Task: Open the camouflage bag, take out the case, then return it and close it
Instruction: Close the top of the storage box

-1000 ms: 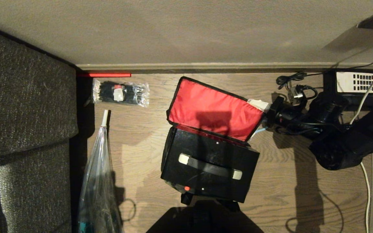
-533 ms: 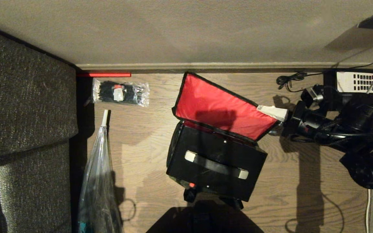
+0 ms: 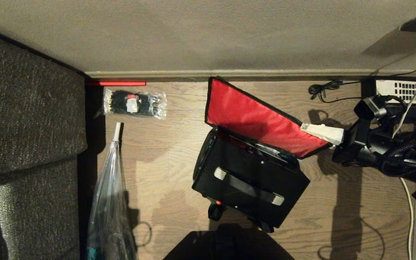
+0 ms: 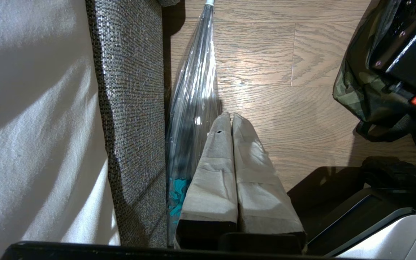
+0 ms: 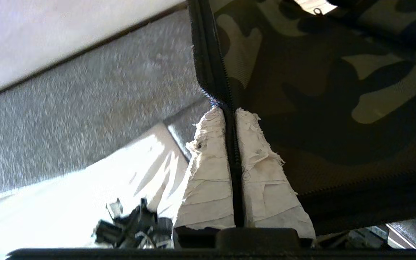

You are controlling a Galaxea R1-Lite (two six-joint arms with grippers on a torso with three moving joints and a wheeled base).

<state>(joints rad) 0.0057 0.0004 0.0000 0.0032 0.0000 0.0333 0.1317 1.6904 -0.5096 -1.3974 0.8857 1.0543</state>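
Wooden floor (image 3: 164, 173) along a pale wall carries the camouflage bag (image 4: 356, 94), which sits about midway across the head view, its red-lined lid (image 3: 258, 121) swung up and back. The right gripper (image 3: 332, 134) has its jaws clenched on the zipper edge at the lid's right-hand corner, seen plainly in the right wrist view. The case (image 3: 251, 180) lies inside the open bag, just below and left of those jaws, its handle (image 3: 248, 186) running slantwise from upper left to lower right. The left gripper (image 4: 229, 121), jaws clenched on nothing, hangs beside a clear folded umbrella (image 3: 110, 202) by the sofa (image 3: 27, 119), well apart from the case; the right arm is nearer.
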